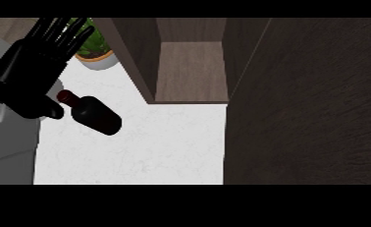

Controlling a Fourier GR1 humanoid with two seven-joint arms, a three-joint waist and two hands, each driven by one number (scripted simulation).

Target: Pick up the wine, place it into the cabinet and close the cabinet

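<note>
The wine bottle is dark red, nearly black, with a rounded body and a short neck ending in a red cap. It lies tilted on the white desk, neck toward the upper left and base toward the lower right. The cabinet is brown wood and stands open, showing a bare shelf inside; its dark door swings out at the right. The bottle lies left of the opening, outside it.

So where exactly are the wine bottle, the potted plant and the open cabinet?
wine bottle (96, 114), head view, on its dark body.
potted plant (98, 60), head view, on the white pot.
cabinet (191, 71), head view, on the bare shelf inside.
</note>
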